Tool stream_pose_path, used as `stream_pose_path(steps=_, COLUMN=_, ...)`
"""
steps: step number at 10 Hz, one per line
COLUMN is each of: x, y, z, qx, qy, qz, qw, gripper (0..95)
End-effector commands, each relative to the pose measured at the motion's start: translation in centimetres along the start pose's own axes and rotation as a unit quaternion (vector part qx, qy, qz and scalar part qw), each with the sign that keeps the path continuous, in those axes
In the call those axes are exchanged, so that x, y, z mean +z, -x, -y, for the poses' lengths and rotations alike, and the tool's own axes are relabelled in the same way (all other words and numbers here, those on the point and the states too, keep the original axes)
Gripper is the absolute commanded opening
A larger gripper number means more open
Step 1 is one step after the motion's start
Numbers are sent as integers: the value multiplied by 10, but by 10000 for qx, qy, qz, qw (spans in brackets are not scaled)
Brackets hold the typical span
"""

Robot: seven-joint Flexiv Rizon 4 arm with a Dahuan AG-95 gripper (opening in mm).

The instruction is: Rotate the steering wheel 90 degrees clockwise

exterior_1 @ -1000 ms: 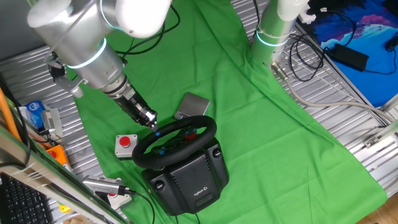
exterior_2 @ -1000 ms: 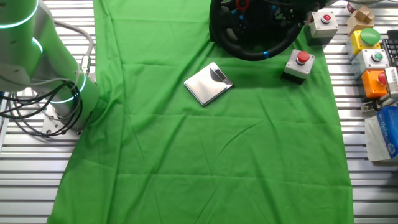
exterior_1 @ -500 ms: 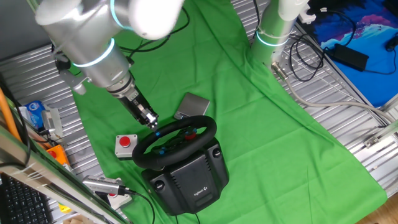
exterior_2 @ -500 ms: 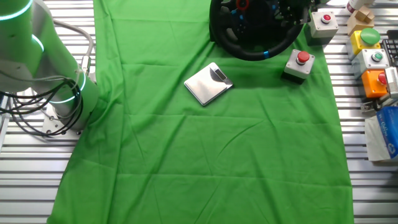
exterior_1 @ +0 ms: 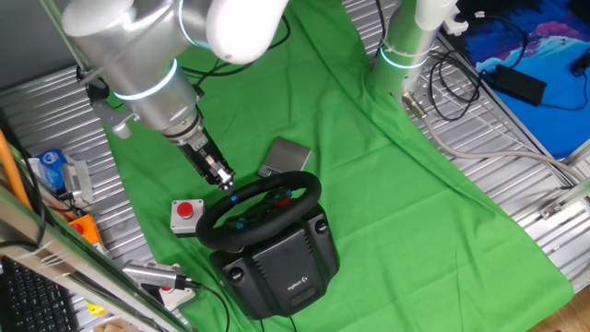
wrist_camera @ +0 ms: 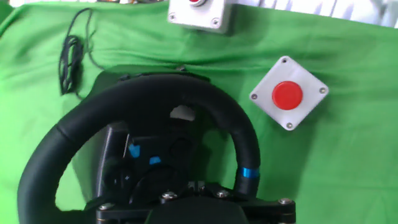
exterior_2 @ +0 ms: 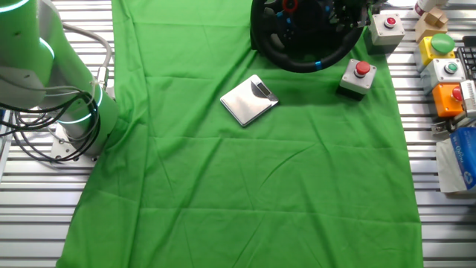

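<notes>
The black steering wheel (exterior_1: 263, 210) stands tilted on its bulky black base (exterior_1: 281, 265) on the green cloth. My gripper (exterior_1: 224, 182) hangs at the rim's upper left, just above the blue mark on the rim; I cannot tell whether it touches. In the hand view the rim (wrist_camera: 155, 99) arcs across the frame with the blue mark at right, and my gripper (wrist_camera: 196, 185) shows at the bottom edge, its two small fingers pressed together with nothing between them. In the other fixed view the wheel (exterior_2: 297, 63) is at the top edge, and the gripper is hard to make out.
A small grey box with a red button (exterior_1: 186, 214) sits left of the wheel, but right of it in the hand view (wrist_camera: 287, 94). A flat silver device (exterior_1: 284, 157) lies behind the wheel. A second arm's base (exterior_1: 406, 55) stands at the back. Several button boxes (exterior_2: 445, 71) line the table edge.
The arm's upper links have shifted a little to the right and up. The gripper tip stays by the rim, and the wheel has not turned.
</notes>
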State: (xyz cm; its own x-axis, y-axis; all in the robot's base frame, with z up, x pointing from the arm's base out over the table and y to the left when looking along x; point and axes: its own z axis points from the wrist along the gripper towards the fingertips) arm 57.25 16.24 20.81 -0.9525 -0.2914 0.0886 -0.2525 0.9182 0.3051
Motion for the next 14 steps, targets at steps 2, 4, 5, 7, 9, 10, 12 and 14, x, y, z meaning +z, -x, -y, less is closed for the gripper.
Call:
stream_pose_path(steps=2, x=-3, y=-12, z=38, qx=-310, qy=100, qz=21, qw=9995, gripper=0)
stream_pose_path(steps=4, x=8, y=-22, z=78, qx=-737, qy=36, qz=-9, qw=9973, gripper=0)
stream_pose_path(steps=5, x=15, y=-30, z=100, qx=-962, qy=-22, qz=-33, qw=9954, gripper=0)
stream_pose_path(steps=7, x=17, y=-41, z=123, qx=-1198, qy=-71, qz=-71, qw=9927, gripper=0)
stream_pose_path(steps=9, x=17, y=-45, z=128, qx=-1272, qy=-105, qz=-95, qw=9918, gripper=0)
stream_pose_path(steps=10, x=17, y=-45, z=128, qx=-1271, qy=-123, qz=-113, qw=9918, gripper=0)
stream_pose_path(steps=12, x=17, y=-45, z=128, qx=-1316, qy=-127, qz=-110, qw=9912, gripper=0)
stream_pose_path(steps=14, x=17, y=-45, z=128, qx=-1345, qy=-134, qz=-100, qw=9908, gripper=0)
